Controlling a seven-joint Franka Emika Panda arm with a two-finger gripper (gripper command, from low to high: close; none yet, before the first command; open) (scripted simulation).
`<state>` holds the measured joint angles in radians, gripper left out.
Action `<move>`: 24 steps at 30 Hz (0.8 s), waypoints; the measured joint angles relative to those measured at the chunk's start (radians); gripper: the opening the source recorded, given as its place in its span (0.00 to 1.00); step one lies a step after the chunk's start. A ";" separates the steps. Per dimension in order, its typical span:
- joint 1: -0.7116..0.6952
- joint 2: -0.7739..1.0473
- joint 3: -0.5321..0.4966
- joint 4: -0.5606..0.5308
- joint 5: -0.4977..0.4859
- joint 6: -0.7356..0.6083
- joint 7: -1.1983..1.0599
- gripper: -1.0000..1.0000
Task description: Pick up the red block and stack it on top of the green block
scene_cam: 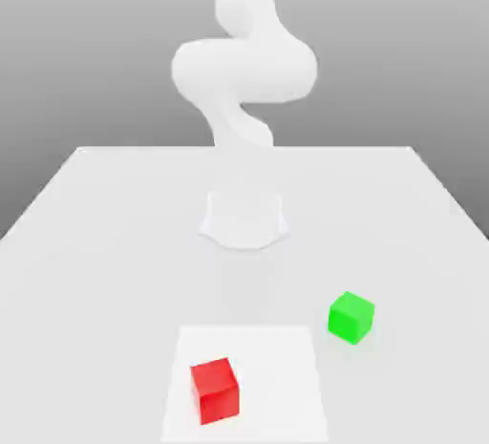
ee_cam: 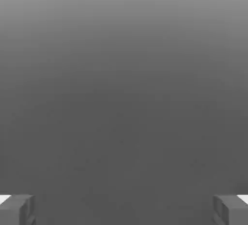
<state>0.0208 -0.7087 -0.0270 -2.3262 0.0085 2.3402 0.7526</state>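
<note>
In the exterior view, a white table (scene_cam: 115, 232) spreads across the lower two thirds of the frame under a grey backdrop. No box, tray or bowl stands on it; the nearest thing to a holding place is a brighter white square patch (scene_cam: 277, 375) at the bottom centre of the tabletop.

Going left to right, the red block (scene_cam: 214, 390) comes first. It lies in the lower left part of that patch, at the bottom of the frame and a little left of centre, flat on the surface and turned slightly so that one corner edge faces the camera. Nothing touches it.

The robot arm (scene_cam: 244, 70) is next, white and pale against the backdrop, rising from its round base (scene_cam: 244, 222) in the middle of the table and bending out through the top of the frame.

Furthest right is the green block (scene_cam: 350, 317), in the lower right of the frame, just beyond the patch's right edge. It sits flat, above and to the right of the red block, and the two are clearly apart.

In the hand view, the gripper (ee_cam: 124, 209) shows as two grey fingertips (ee_cam: 17, 209) in the bottom corners of the frame, spread wide with nothing between them and plain grey background filling the gap. Neither block is near the fingers there.
</note>
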 joint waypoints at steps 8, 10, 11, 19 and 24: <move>0.055 0.297 -0.077 -0.085 0.037 0.129 -0.161 0.50; 0.065 0.369 -0.092 -0.105 0.047 0.161 -0.201 0.50; 0.068 0.406 -0.098 -0.116 0.053 0.177 -0.222 0.50; 0.070 0.695 -0.122 -0.199 0.075 0.304 -0.369 0.50; 0.055 0.872 -0.120 -0.238 0.060 0.397 -0.428 0.50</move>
<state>0.0759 0.1636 -0.1474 -2.5640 0.0690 2.7371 0.3247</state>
